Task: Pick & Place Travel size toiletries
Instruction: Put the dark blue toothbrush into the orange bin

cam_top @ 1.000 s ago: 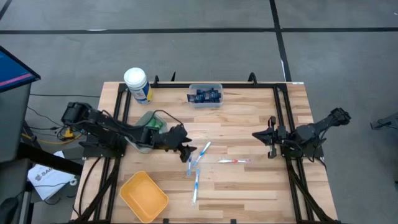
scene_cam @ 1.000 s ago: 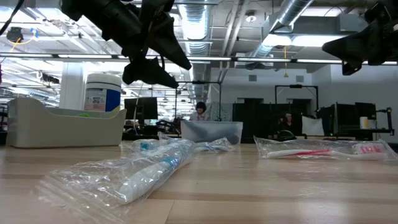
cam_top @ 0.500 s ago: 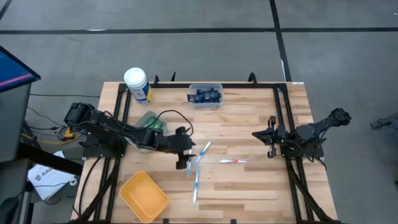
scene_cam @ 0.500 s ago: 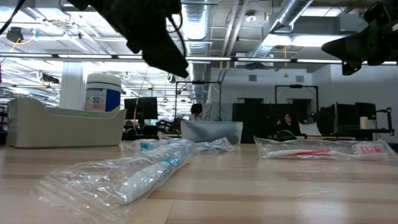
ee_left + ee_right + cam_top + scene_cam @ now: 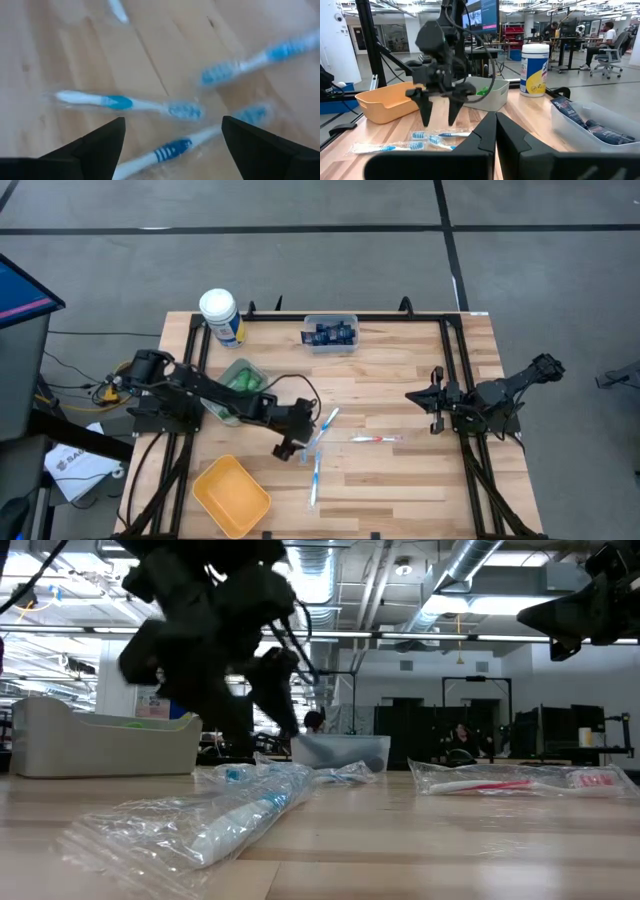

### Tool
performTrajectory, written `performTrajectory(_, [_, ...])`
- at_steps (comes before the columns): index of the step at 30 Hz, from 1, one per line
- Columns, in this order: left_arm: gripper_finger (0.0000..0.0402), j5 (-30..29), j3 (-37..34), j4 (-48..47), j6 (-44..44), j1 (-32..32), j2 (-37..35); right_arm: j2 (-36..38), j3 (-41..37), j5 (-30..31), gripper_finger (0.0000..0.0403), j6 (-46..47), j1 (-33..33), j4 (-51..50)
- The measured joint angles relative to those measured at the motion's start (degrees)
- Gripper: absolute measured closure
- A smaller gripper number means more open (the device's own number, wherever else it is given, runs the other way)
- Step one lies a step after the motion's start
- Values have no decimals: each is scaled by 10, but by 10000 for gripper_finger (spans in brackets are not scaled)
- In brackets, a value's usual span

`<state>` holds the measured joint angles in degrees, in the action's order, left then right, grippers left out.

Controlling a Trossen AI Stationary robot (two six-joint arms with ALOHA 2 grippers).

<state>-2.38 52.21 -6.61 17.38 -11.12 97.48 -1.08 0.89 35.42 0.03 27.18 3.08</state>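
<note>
Three slim white-blue toothbrushes in clear wrappers lie flat on the wooden table: two (image 5: 125,102) (image 5: 165,150) under my left gripper, and a third (image 5: 260,60) a little farther off. In the high view they form a cluster (image 5: 318,444), and one of them lies nearer the front edge. A red-and-white toothbrush (image 5: 377,439) lies to their right. My left gripper (image 5: 292,444) (image 5: 172,122) hangs open just above the cluster, fingers slanting down, touching nothing. My right gripper (image 5: 412,396) (image 5: 495,122) waits shut at the table's right.
A grey bin (image 5: 238,383) with green bottles stands behind the left arm. A clear bin (image 5: 330,332) with navy tubes sits at the far edge, and a white canister (image 5: 220,315) at the far left. A yellow bin (image 5: 232,495) stands at the near left. People sit beyond the table.
My left gripper has come down toward the cluster of white-blue toothbrushes, shifting slightly toward the table's near edge, and its wrist has rolled so the fingers now slant down over them. The toothbrushes have not moved.
</note>
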Motion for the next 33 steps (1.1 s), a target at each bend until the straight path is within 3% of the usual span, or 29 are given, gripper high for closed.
performTrajectory(12, [80, 48, -2, -37, 102, 49, 30, 0, 0, 0, 403, 0, 0, 0])
performTrajectory(20, [100, 68, -2, -46, 104, 65, -3, 0, 0, 0, 403, 0, 0, 0])
performTrajectory(25, [97, 52, -1, -46, -55, 78, -45, 0, 0, 0, 403, 0, 0, 0])
performTrajectory(30, [96, -88, -1, -49, -297, 82, -72, 0, 0, 0, 403, 0, 0, 0])
performTrajectory(33, [96, -144, -1, -48, -398, 81, -78, 0, 0, 0, 403, 0, 0, 0])
